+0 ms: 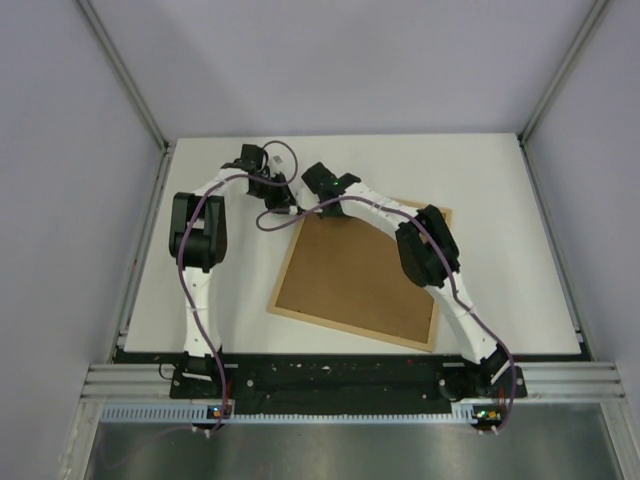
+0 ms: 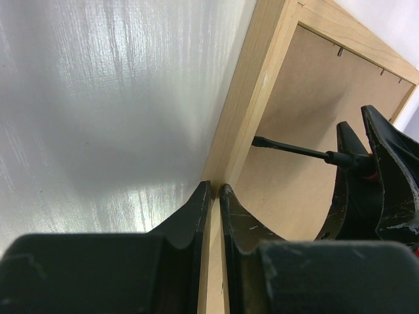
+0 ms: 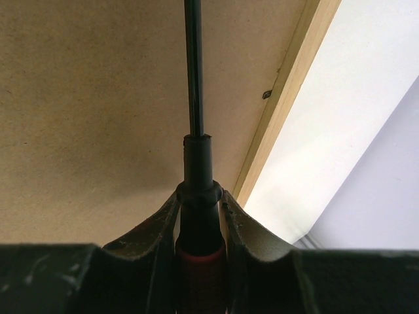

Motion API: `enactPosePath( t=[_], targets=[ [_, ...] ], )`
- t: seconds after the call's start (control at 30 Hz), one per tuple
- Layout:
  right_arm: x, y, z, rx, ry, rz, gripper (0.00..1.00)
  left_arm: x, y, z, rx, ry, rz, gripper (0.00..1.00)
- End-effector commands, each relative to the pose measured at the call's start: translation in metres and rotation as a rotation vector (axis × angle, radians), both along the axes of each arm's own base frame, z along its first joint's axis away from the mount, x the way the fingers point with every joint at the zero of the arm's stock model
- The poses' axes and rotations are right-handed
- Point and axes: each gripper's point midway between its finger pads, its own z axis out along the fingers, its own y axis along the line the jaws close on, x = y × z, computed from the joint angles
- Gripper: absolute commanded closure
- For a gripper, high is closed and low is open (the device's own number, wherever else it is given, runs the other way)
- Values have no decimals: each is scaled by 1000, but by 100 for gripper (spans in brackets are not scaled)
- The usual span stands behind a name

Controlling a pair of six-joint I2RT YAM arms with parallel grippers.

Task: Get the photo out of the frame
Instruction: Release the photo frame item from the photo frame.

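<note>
From the left wrist, the light-wood rectangular picture frame [image 2: 243, 98] is cut off at 12 o'clock. Whether the left gripper [image 2: 215, 190] pinches its rim or only stands over it cannot be told. From the right wrist, the black screwdriver [image 3: 198, 163] runs off at 12 o'clock, its handle buried in the right gripper [image 3: 198, 196]. Overhead, the white-and-black right arm [image 1: 425, 250] covers the frame's 11 o'clock corner.

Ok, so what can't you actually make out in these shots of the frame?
- The photo: in no view. The frame lies face down and the backing board covers it.
- Tip of the screwdriver: cut off by the top edge of the right wrist view.
- Whether the left gripper clamps the frame rim: in the left wrist view, its own fingers hide the contact.
- The frame's far left corner: in the top view, the right arm crosses it.
</note>
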Motion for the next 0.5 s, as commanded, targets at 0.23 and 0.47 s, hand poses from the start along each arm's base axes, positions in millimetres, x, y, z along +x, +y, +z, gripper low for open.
enactPosePath(
  t=[0.23, 0.47],
  targets=[
    [-20, 18, 57, 226, -57, 67, 100, -18, -18, -16, 1, 43, -54, 96],
    [-20, 10, 52, 198, -79, 46, 100, -17, -18, -16, 4, 43, -48, 96]
  ],
)
